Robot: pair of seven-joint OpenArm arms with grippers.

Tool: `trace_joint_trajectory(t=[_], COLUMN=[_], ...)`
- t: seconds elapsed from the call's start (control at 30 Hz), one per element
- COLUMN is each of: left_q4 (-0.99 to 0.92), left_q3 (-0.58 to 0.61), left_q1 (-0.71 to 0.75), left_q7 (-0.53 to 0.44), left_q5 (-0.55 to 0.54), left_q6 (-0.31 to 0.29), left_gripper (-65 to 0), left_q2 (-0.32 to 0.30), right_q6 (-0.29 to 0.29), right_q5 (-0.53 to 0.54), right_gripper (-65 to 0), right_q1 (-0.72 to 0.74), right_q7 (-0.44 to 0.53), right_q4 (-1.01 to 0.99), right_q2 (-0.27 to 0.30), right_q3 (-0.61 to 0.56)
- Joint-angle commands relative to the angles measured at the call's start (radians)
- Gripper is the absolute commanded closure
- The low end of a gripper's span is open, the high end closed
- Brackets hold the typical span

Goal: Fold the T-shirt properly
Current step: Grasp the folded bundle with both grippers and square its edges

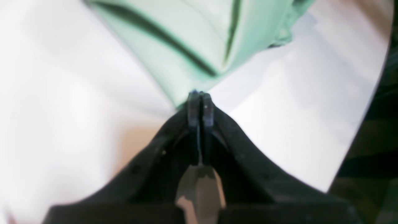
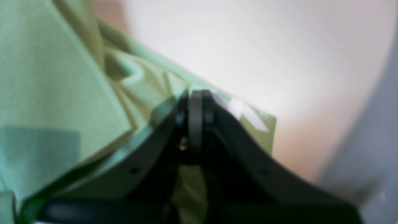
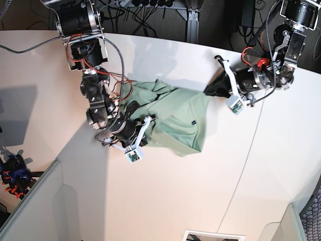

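Both grippers are pinched tight on the T-shirt (image 3: 175, 120), which lies bunched mid-table (image 3: 210, 201): left gripper (image 1: 200, 95) clamps a corner at the shirt's edge, right gripper (image 2: 196, 93) clamps cloth at the opposite side, near a white label. To do this step well, I'd pull the two grips apart evenly and low so the cloth flattens without twisting. No containers visible.
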Motion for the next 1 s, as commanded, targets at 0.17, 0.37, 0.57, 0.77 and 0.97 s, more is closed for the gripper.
trace_joint_trajectory(t=[0.17, 0.37, 0.57, 0.77, 0.97], left_q4=[-0.031, -0.177, -0.292, -0.134, 0.191], left_q3=[-0.002, -0.002, -0.004, -0.082, -0.126], left_q1=[-0.131, -0.251, -0.348, -0.317, -0.145], left_q7=[-0.028, -0.051, -0.057, 0.058, 0.206], left_q5=[0.0, 0.001, 0.0, -0.117, -0.297], left_q6=[-0.012, -0.012, -0.012, -0.012, -0.012], left_gripper=[0.0, 0.0, 0.0, 0.0, 0.0], left_q2=[-0.012, -0.011, -0.034, -0.092, -0.089], right_q6=[0.001, -0.002, -0.002, -0.003, -0.003], right_q5=[0.072, 0.1, 0.102, 0.102, 0.154], right_gripper=[0.0, 0.0, 0.0, 0.0, 0.0], right_q1=[-0.138, -0.321, -0.427, -0.409, -0.357], right_q7=[-0.11, -0.145, -0.151, -0.139, -0.137], right_q4=[0.131, 0.353, 0.536, 0.559, 0.555], right_q2=[0.056, 0.052, 0.012, -0.012, -0.011], right_q3=[0.016, 0.07, 0.151, 0.24, 0.344])
